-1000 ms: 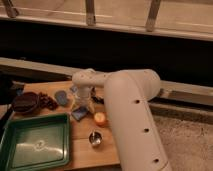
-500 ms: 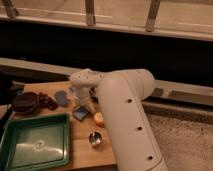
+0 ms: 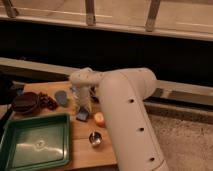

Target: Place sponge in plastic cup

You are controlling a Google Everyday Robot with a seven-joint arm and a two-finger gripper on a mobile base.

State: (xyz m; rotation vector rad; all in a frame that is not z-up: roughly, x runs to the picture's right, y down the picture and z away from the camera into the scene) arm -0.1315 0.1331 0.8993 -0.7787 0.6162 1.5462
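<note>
The sponge (image 3: 81, 116), a small blue-grey block, lies on the wooden table (image 3: 95, 155) just left of an orange fruit (image 3: 99, 119). My gripper (image 3: 83, 110) points straight down from the white arm (image 3: 125, 115), its fingertips at the sponge and shut on it. The sponge still rests on the table. The plastic cup (image 3: 61, 97), short, round and grey-blue, stands to the left and a little behind the gripper, apart from it.
A green tray (image 3: 35, 145) fills the front left. A dark red plate (image 3: 25, 103) and some dark red pieces (image 3: 48, 102) sit at the left. A small shiny metal cup (image 3: 95, 139) stands in front of the fruit. A dark wall and railing run behind.
The gripper has stayed low at the sponge and its fingers have closed on it. The sponge has turned and shifted slightly right; the cup and fruit stay where they were.
</note>
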